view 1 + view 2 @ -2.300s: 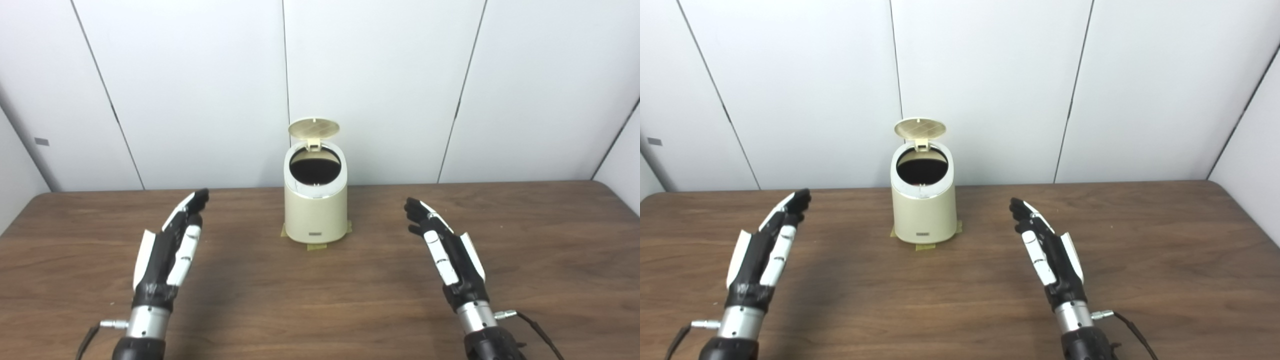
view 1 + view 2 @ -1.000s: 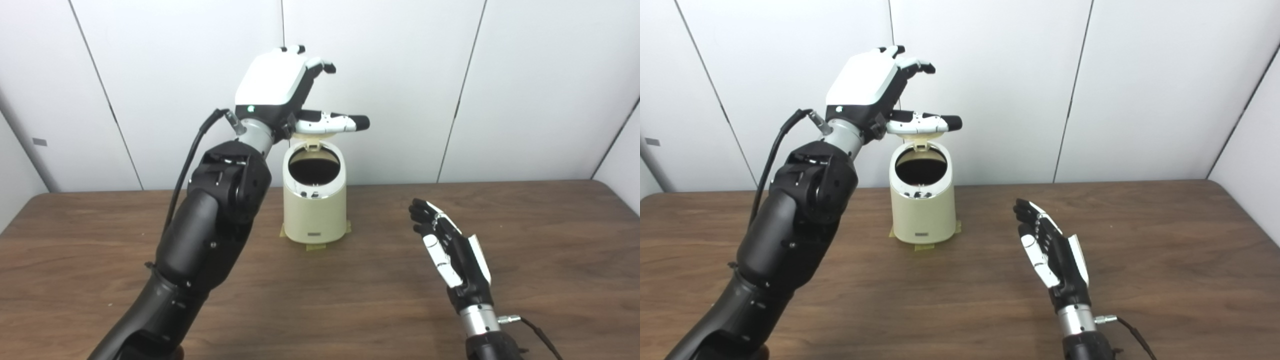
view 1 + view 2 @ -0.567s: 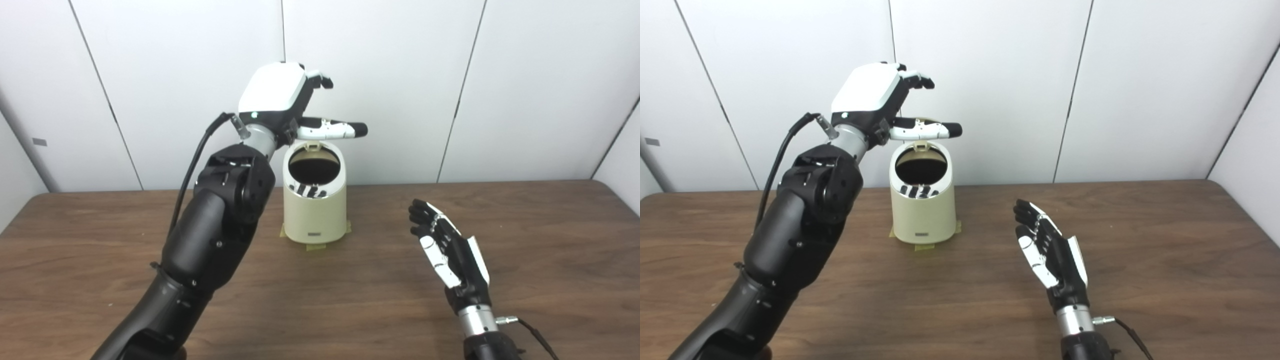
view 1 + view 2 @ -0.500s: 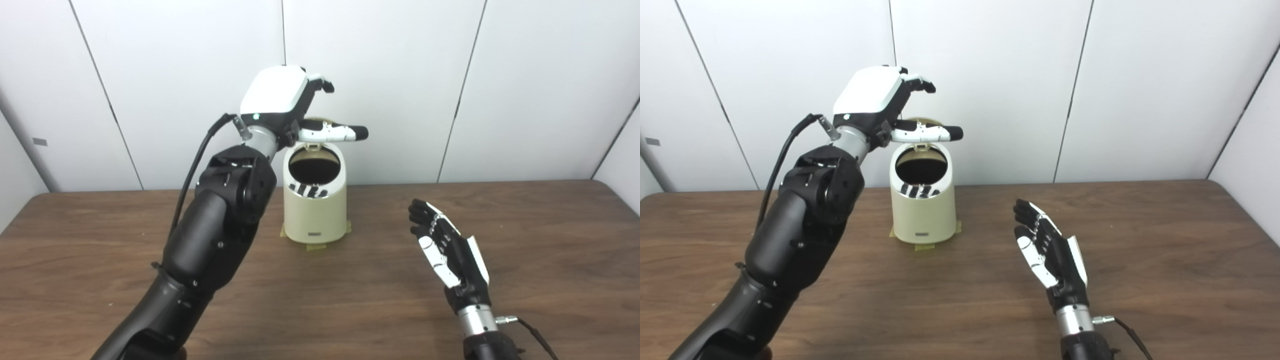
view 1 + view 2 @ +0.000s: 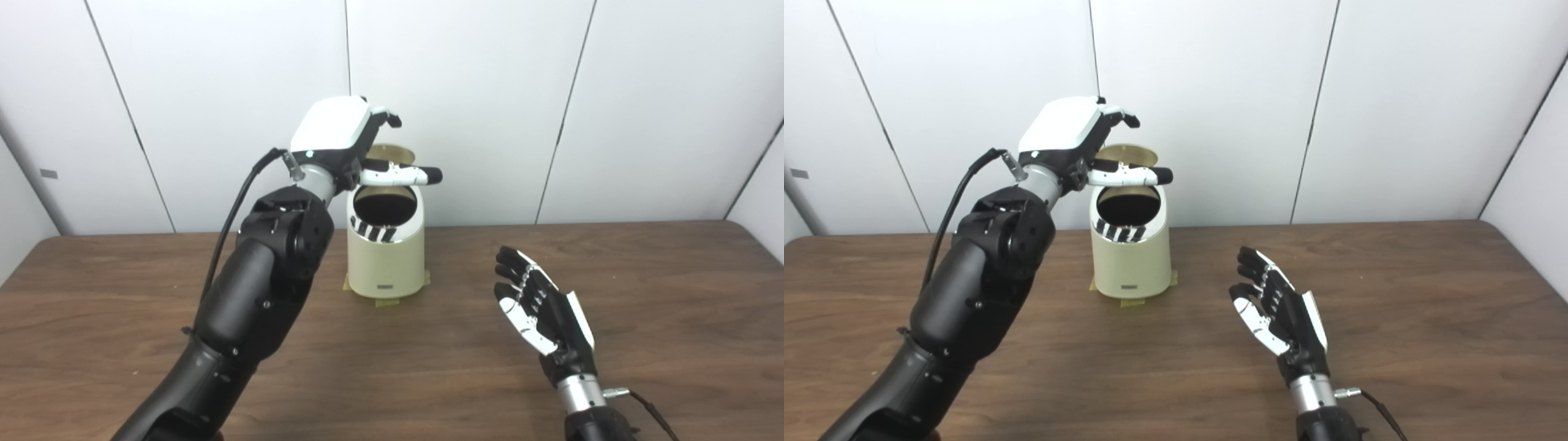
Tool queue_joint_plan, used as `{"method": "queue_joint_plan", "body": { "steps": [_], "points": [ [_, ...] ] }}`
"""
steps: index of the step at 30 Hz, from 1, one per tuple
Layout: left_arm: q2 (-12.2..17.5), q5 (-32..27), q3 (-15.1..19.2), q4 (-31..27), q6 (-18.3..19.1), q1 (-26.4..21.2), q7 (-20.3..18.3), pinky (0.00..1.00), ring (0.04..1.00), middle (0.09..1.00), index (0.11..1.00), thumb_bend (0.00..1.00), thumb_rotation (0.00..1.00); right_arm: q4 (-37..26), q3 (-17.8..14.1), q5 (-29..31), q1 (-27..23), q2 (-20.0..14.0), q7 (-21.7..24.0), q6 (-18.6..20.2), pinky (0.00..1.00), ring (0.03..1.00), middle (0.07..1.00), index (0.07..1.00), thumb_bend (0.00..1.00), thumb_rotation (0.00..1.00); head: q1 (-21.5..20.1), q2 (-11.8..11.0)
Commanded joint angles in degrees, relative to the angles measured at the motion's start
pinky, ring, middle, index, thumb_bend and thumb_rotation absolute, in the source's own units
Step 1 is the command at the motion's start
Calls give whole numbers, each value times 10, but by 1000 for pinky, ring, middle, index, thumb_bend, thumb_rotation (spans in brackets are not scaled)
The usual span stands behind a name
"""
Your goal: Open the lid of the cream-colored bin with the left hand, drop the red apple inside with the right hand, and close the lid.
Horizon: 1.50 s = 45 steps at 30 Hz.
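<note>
Lid [image 5: 392, 151] stands up behind L hand [image 5: 343, 138] fingers, spread, holding nothing; R hand [image 5: 542, 309] open too.

Bin [image 5: 386, 260] glossy cream plastic; table [image 5: 674, 294] dark wood-grain, smooth, faint sheen; wall panels [image 5: 490, 92] matt white

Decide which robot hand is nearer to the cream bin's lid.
Left. The left robot hand is raised right at the lid, above the bin's opening. The right robot hand sits low over the table, well off to the bin's right.
</note>
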Motion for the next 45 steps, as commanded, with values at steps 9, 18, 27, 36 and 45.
{"method": "queue_joint_plan", "body": {
  "steps": [9, 18, 27, 36, 45],
  "points": [
    [18, -13, 9, -37, -5, 4, -5, 1000, 962, 845, 795, 1000, 937, -32, 2, 13, -16, 3, 9, 3, 728, 818, 847, 846, 146, 545, -4, 3],
    [17, -22, 10, -20, -14, 27, 13, 1000, 944, 813, 785, 1000, 906, -29, 4, 21, -15, 5, 18, -9, 742, 817, 838, 839, 174, 607, -8, 8],
    [15, -29, 5, -14, -23, 35, 21, 1000, 939, 799, 784, 1000, 898, -31, 4, 10, -14, 7, 11, -4, 737, 812, 832, 833, 175, 611, -11, 9],
    [14, -40, -1, -30, -27, 53, 27, 1000, 928, 776, 773, 998, 892, -32, 2, 19, -16, 8, 15, -3, 746, 819, 845, 840, 169, 565, -10, 10],
    [11, -39, -7, -45, -21, 70, 11, 1000, 917, 790, 770, 973, 865, -35, 3, 11, -16, 6, 13, 3, 728, 812, 839, 840, 175, 567, -10, 14]
  ]
}}
